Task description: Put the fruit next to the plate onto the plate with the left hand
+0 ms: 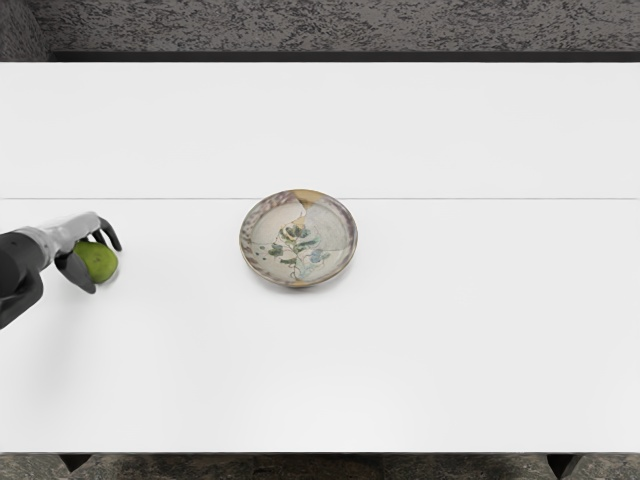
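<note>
**Left hand closed on the green fruit, far left of the table**

Head view, one frame. The left arm comes in from the left edge, with a dark forearm and a pale grey back of hand. The left hand (pixel 86 250) sits at the far left of the white table (pixel 450 330).

Hand state: its dark fingers (pixel 110 237) are curled around a green fruit (pixel 101 264). One finger arches over the fruit's top and right side, and another wraps its lower left. There is contact on both sides, so you can log this as a grasp on the fruit.

Fruit: round and green, partly covered by the hand, so you see only its right and lower face. From this angle you cannot tell whether it rests on the table or is raised just clear of it.

Plate (pixel 349 226): round and shallow, lying flat near the middle of the table, slightly left of mid-picture. It has a brownish-purple rim and a pale inside with a green and blue plant motif. A crack-like line runs down from the upper rim.

Relation: the fruit and plate are well apart. The fruit is to the plate's left and a touch nearer the camera.

Other: a thin seam (pixel 500 198) crosses the table at the plate's far rim. A dark speckled surface (pixel 320 25) lies beyond the table's far edge.
</note>
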Tool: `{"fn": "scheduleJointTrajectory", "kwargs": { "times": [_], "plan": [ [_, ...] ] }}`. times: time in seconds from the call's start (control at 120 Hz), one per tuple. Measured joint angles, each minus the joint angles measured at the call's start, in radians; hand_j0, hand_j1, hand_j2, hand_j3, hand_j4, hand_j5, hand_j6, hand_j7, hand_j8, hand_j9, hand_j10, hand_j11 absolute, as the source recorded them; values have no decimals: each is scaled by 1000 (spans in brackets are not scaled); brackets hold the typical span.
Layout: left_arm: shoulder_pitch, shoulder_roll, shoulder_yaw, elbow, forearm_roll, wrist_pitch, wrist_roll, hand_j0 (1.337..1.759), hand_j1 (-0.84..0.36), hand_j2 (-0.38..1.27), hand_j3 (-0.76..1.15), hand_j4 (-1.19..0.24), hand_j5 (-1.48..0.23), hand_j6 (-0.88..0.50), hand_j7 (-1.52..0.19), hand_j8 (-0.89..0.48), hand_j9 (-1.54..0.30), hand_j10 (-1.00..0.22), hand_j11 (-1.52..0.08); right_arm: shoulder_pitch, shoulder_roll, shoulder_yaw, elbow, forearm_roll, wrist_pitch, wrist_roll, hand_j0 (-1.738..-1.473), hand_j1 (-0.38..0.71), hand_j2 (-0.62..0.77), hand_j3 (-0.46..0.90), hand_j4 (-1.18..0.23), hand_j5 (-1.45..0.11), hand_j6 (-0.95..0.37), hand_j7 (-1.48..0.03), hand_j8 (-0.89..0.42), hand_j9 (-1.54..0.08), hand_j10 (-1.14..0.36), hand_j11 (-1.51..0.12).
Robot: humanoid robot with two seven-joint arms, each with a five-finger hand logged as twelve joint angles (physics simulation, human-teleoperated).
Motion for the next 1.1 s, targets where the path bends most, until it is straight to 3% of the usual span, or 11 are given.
{"fn": "scheduleJointTrajectory", "kwargs": {
  "times": [0.467, 0.817, 1.1],
  "plan": [
    [0, -2, -2, 0, -3, 1, 0, 1656, -255, 275, 0, -581, -768, -432, -775, -438, -769, -580, -769, 0, 0, 0, 0, 1, 0, 0, -1658, -349, 0, 0, 0, 0, 0, 0, 0, 0, 0, 0],
    [-2, 2, -5, 0, -5, -1, 0, 1654, -285, 295, 0, -516, -849, -369, -849, -384, -838, -599, -839, 1, 0, 0, 0, 1, -2, 0, -1658, -349, 0, 0, 0, 0, 0, 0, 0, 0, 0, 0],
    [-60, 0, -33, -1, -33, -26, 0, 1653, -289, 282, 0, -496, -874, -350, -869, -367, -860, -592, -860, 1, 0, 1, -1, 1, -6, 0, -1658, -349, 0, 0, 0, 0, 0, 0, 0, 0, 0, 0]
  ]
}}
